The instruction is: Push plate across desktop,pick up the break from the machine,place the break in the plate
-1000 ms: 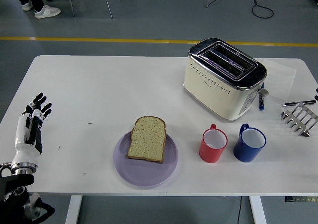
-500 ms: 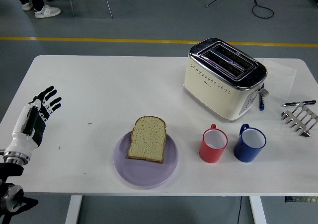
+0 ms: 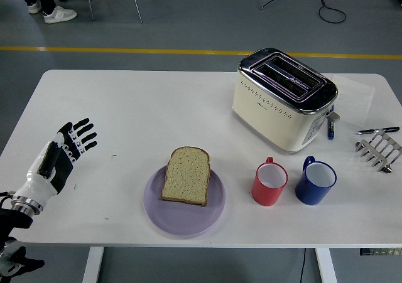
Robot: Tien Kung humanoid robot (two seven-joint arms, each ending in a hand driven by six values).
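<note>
A slice of bread (image 3: pixel 186 175) lies flat on the lilac plate (image 3: pixel 215 214) near the table's front edge, at the middle. The cream and chrome toaster (image 3: pixel 281 100) stands at the back right with both slots showing no bread. My left hand (image 3: pixel 68 146) hovers over the table's left side, fingers spread and holding nothing, well to the left of the plate. The right hand is out of view.
A red mug (image 3: pixel 270 183) and a blue mug (image 3: pixel 315 182) stand to the right of the plate. A metal toast rack (image 3: pixel 379 150) and a pen (image 3: pixel 375 130) lie at the right edge. A blue marker (image 3: pixel 330 127) rests beside the toaster.
My left hand has moved rightward and inward over the table toward the plate, fingers still spread. The dark bit at the right edge is gone. Bread, plate and mugs have not moved.
</note>
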